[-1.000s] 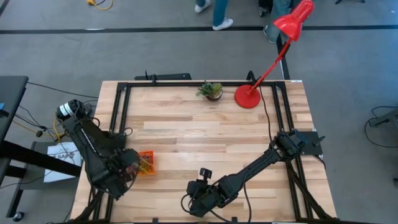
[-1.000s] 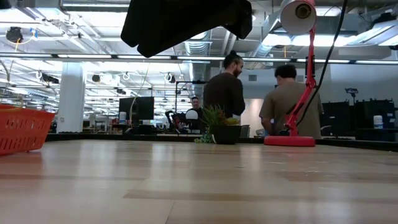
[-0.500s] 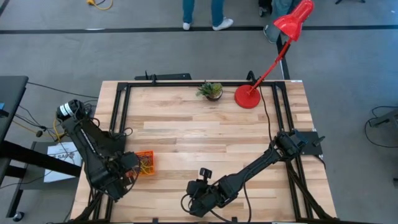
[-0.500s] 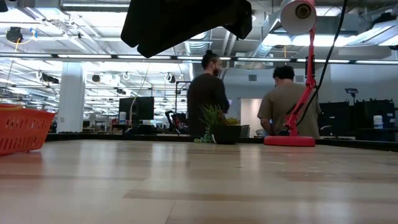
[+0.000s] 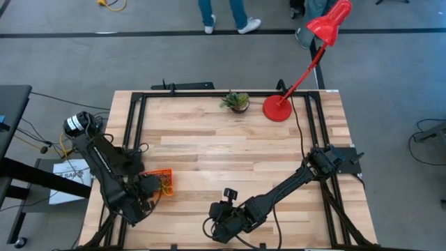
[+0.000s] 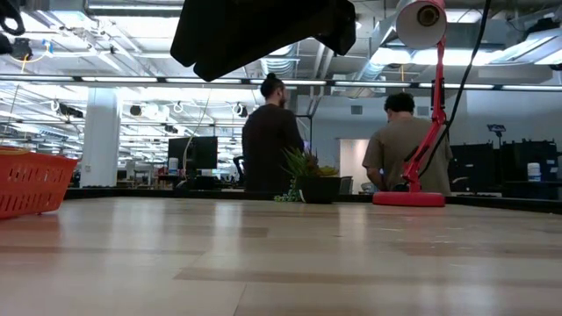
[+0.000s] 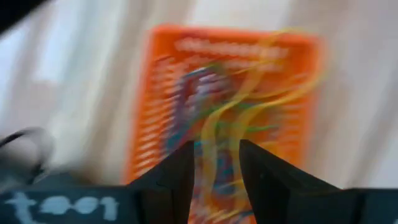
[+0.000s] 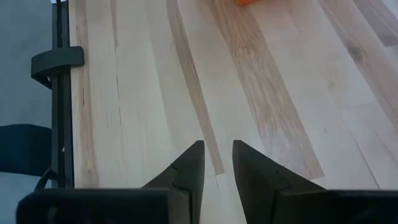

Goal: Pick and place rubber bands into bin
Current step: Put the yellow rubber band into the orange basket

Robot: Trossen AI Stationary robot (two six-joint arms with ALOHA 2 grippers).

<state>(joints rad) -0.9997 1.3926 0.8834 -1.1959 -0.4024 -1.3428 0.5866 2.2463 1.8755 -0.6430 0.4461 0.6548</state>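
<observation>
The orange bin (image 5: 164,181) stands on the table near its left edge, with a tangle of yellow, green and red rubber bands (image 7: 231,112) lying inside it. It also shows at the left of the low view (image 6: 31,183). My left gripper (image 5: 146,191) hovers at the bin's left side. In the blurred left wrist view its fingers (image 7: 214,168) stand open over the bands, and I cannot tell whether they touch any. My right gripper (image 5: 217,227) waits by the table's near edge. Its fingers (image 8: 217,167) stand a little apart above bare wood.
A small potted plant (image 5: 237,102) and the round red lamp base (image 5: 277,109) stand at the far edge. Black frame rails (image 5: 132,125) run along the table's sides. The middle of the table is bare wood. People stand in the room beyond the table (image 6: 268,136).
My left gripper has come down a little at the bin and opened partway. A person beyond the table has walked to the left.
</observation>
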